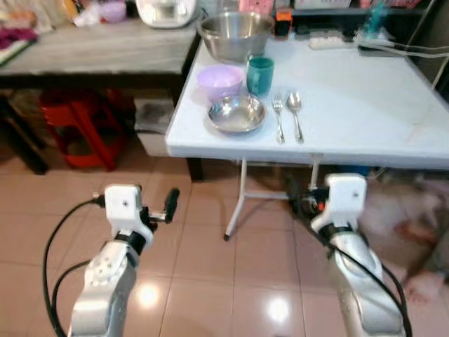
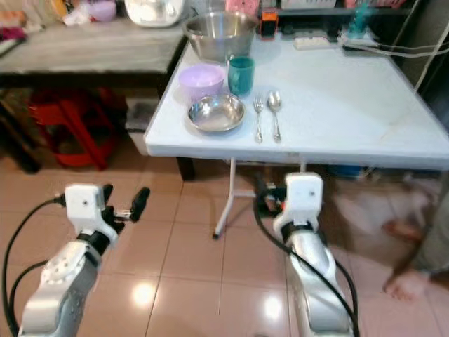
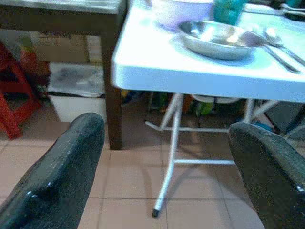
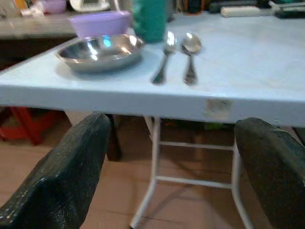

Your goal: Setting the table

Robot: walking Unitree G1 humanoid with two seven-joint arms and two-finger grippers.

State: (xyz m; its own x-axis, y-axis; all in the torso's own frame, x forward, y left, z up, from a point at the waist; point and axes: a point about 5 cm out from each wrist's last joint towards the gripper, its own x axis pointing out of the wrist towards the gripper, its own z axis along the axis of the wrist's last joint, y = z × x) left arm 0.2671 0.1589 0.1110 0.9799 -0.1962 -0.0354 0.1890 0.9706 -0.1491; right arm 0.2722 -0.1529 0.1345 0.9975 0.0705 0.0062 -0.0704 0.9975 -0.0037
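In front of the white folding table (image 1: pixel 365 105), both grippers, left (image 3: pixel 162 157) and right (image 4: pixel 171 157), gape wide and empty; reaching in too low, either could strike the edge and jolt the shallow steel dish (image 1: pixel 237 113).

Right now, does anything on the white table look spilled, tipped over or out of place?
Nothing stands out. The shallow steel dish, purple plastic bowl and teal cup stand upright, and the fork and spoon lie side by side.

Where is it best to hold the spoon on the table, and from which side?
Probably grip the spoon at the middle of its handle, from above. It lies flat with the bowl pointing away and the handle toward the near table edge. The fork lies close beside it, so the fingers must straddle the handle narrowly.
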